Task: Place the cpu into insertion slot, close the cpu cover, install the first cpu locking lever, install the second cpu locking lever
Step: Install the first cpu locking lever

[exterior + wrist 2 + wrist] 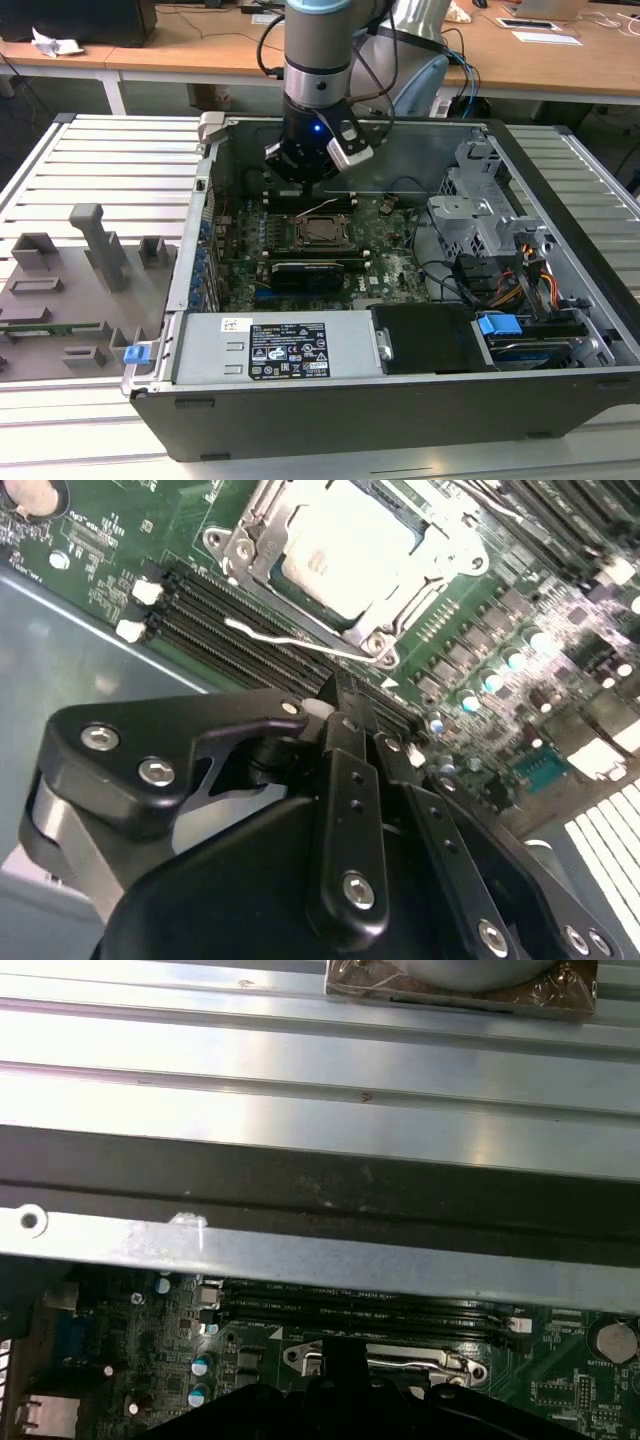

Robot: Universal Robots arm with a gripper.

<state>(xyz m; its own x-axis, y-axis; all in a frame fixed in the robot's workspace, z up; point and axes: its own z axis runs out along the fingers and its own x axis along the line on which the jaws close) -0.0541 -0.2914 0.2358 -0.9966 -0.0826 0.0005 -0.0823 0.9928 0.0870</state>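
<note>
In the second wrist view the cpu (345,545) lies silver-top up in the insertion slot (268,568), and the cpu cover (243,542) lies flat around it. A thin wire locking lever (285,638) slants up from the socket's edge over the memory slots. My gripper (340,695) hovers just off that edge, its black fingers (348,770) together, and I see nothing between them. In the exterior view my gripper (312,188) hangs inside the open computer case, just behind the insertion slot (322,231). The first wrist view shows the socket's metal edge (400,1360) past my gripper (340,1385).
The case's walls (205,215) ring the motherboard (390,250). A black card (305,272) lies in front of the socket, a drive cage (480,210) and cables at the exterior view's right, the power supply (270,350) in front. A grey fixture tray (60,300) sits at the left.
</note>
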